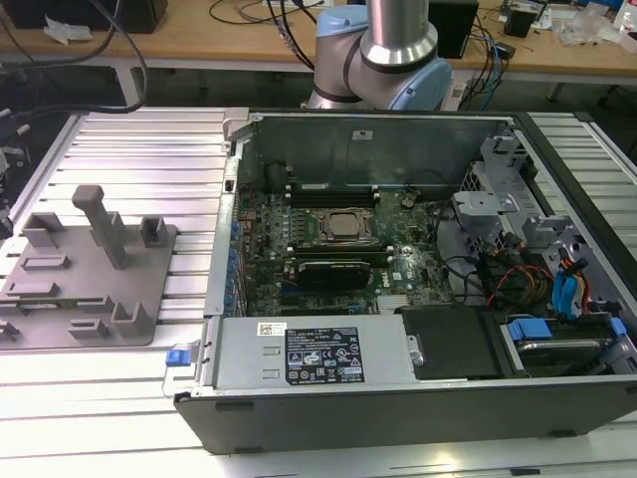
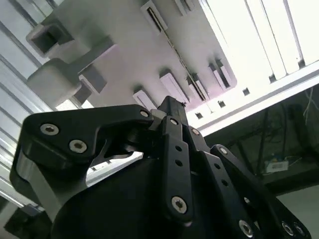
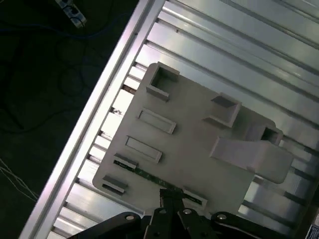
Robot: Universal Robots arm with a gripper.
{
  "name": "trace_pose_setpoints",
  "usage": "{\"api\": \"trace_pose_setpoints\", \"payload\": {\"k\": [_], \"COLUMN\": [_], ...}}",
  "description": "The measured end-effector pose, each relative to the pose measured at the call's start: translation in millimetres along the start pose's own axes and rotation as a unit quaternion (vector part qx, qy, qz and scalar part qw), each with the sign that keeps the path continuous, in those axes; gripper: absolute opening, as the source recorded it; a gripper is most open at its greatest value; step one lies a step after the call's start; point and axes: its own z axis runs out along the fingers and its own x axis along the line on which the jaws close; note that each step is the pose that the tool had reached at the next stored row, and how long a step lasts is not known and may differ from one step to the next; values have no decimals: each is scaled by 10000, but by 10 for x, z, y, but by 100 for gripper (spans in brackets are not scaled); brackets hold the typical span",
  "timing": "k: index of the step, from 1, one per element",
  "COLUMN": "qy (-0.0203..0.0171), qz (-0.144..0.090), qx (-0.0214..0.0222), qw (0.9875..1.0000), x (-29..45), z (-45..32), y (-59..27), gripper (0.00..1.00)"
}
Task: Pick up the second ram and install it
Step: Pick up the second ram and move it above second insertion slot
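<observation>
Above grey tray [image 3: 189, 144], jaws closed together; second ram [image 3: 142, 174] resting near tray edge.

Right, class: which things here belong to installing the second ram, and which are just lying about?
In the job: second ram, gripper, grey tray holding it, memory slots.
Lying about: blue clips, bench cables, power supply.

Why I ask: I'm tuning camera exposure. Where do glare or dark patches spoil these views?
Exterior view: the table blows out white along its front slats, near the computer case. Second wrist view: the slats wash out white, and the hand looms dark in the foreground. First wrist view: even light on the grey tray, mild sheen on the slats.
</observation>
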Motion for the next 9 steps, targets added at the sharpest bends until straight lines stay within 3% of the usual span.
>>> {"api": "trace_pose_setpoints", "payload": {"k": [3,4,6,9], "qy": [20,27,46,61], "qz": [-463,-621,-1098,-1438], "qx": [-10,-13,-24,-32], "qw": [9989,9981,9939,9896], "x": [0,0,0,0], "z": [7,9,14,17], "y": [0,-1,-1,-1], "gripper": [8,8,8,8]}}
